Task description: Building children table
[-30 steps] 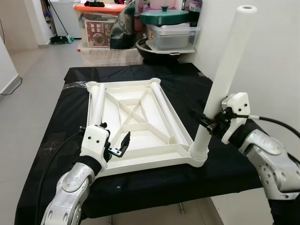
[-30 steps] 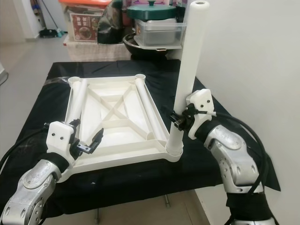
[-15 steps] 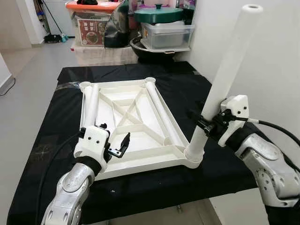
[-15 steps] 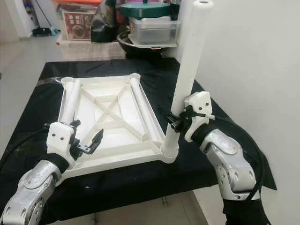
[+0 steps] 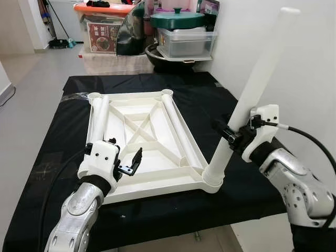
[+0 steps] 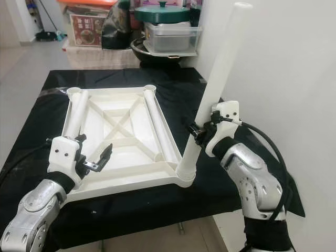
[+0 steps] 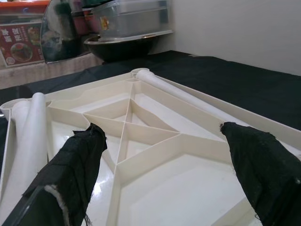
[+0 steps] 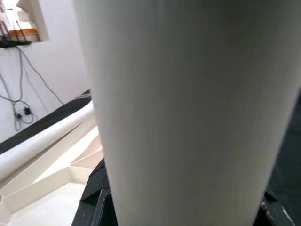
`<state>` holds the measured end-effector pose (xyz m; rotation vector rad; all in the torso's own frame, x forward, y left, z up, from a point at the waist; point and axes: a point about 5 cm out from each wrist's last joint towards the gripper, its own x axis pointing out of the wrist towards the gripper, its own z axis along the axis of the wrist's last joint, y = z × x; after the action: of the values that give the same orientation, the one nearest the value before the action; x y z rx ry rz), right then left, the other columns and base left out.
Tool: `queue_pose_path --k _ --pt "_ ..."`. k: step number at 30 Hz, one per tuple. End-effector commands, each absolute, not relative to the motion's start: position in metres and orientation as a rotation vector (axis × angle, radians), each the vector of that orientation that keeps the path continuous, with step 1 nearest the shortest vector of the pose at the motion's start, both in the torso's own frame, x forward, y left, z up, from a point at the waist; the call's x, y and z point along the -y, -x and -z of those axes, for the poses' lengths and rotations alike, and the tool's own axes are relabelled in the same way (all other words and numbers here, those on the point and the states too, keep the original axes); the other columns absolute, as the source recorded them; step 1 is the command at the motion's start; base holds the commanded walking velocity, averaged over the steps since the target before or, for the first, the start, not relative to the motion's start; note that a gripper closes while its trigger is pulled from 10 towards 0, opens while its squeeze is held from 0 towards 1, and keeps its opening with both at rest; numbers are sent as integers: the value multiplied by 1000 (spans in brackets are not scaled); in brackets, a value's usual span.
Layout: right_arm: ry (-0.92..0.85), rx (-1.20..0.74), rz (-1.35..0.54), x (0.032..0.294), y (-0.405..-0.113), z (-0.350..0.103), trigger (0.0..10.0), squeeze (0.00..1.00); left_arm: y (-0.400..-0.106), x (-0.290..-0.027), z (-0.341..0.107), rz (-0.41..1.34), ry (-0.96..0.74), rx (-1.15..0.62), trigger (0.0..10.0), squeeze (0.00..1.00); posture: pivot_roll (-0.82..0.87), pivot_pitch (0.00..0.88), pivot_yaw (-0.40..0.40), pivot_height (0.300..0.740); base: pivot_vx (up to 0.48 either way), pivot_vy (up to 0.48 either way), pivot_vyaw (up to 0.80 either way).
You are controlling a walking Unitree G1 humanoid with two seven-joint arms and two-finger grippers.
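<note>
An upturned white table top lies on the black-covered table. A long white leg stands in its near right corner socket, leaning to the right toward the wall. My right gripper is shut on this leg low down; the leg is close up in the right wrist view. Three more legs lie inside the top, two along the left side and one along the right side. My left gripper hovers open over the top's near left part, its fingers spread with nothing between them.
Storage boxes, a dark bowl and a green-lidded pot crowd the far side of the table. A white wall runs close along the right. Bare floor lies to the left.
The leg held by my right gripper now leans further right, its foot still in the corner socket. The camera has shifted a little. My left gripper stays open in place.
</note>
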<state>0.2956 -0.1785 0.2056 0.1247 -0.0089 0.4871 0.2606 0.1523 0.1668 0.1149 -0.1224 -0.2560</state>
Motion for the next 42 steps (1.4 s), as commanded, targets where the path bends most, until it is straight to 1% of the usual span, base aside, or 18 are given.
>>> queue_pose_path --k 1,4,5,7,8,9,10,12,14,16,20,22,23,25,27,31,37,42 --pt "-192 -229 -517 159 -291 -157 10000 0 -261 -155 -161 246 -122 95 10000 0 18 0 -74 740 0 0 0" --pt "-184 -233 -493 160 -291 -156 10000 0 -261 -155 -161 244 -123 96 10000 0 18 0 -74 740 0 0 0" --pt "-158 -250 -425 163 -294 -154 10000 0 -261 -156 -161 242 -125 96 10000 0 14 0 -71 740 0 0 0" --pt "-158 -250 -425 163 -294 -154 10000 0 -261 -156 -161 242 -125 96 10000 0 14 0 -71 740 0 0 0" --pt "-135 -258 -307 169 -298 -152 10000 0 -261 -156 -161 240 -126 95 10000 0 10 0 -70 740 0 0 0" --pt "-163 -267 -93 187 -306 -145 10000 0 -262 -156 -161 237 -128 95 10000 0 18 0 -73 740 0 0 0" --pt "-163 -267 -93 187 -306 -145 10000 0 -262 -156 -161 237 -128 95 10000 0 18 0 -73 740 0 0 0" --pt "-230 -283 173 210 -311 -134 10000 0 -262 -156 -161 231 -131 95 10000 0 20 0 -74 740 0 0 0" --pt "-230 -283 173 210 -311 -134 10000 0 -262 -156 -161 231 -131 95 10000 0 20 0 -74 740 0 0 0" --pt "-220 -282 280 217 -314 -131 10000 0 -263 -159 -160 214 -140 89 10000 0 19 0 -73 740 0 0 0" --pt "-208 -290 333 216 -317 -131 10000 0 -264 -162 -159 201 -147 82 10000 0 20 0 -73 740 0 0 0" --pt "-198 -254 310 206 -320 -138 10000 0 -265 -162 -161 192 -148 88 10000 0 29 0 -77 740 0 0 0" --pt "-198 -254 310 206 -320 -138 10000 0 -265 -162 -161 192 -148 88 10000 0 29 0 -77 740 0 0 0" --pt "-157 -213 246 190 -324 -148 10000 0 -266 -164 -162 185 -150 90 10000 0 28 0 -76 740 0 0 0" --pt "-145 -211 231 177 -325 -152 10000 0 -265 -165 -160 179 -157 82 10000 0 25 0 -75 740 0 0 0" --pt "-157 -229 276 174 -322 -149 10000 0 -266 -166 -160 169 -158 80 10000 0 29 0 -78 740 0 0 0" --pt "-108 -217 349 176 -318 -151 10000 0 -267 -166 -160 162 -160 78 10000 0 28 0 -78 740 0 0 0" --pt "-93 -188 347 170 -316 -156 10000 0 -268 -167 -159 158 -163 75 10000 0 22 0 -73 740 0 0 0"
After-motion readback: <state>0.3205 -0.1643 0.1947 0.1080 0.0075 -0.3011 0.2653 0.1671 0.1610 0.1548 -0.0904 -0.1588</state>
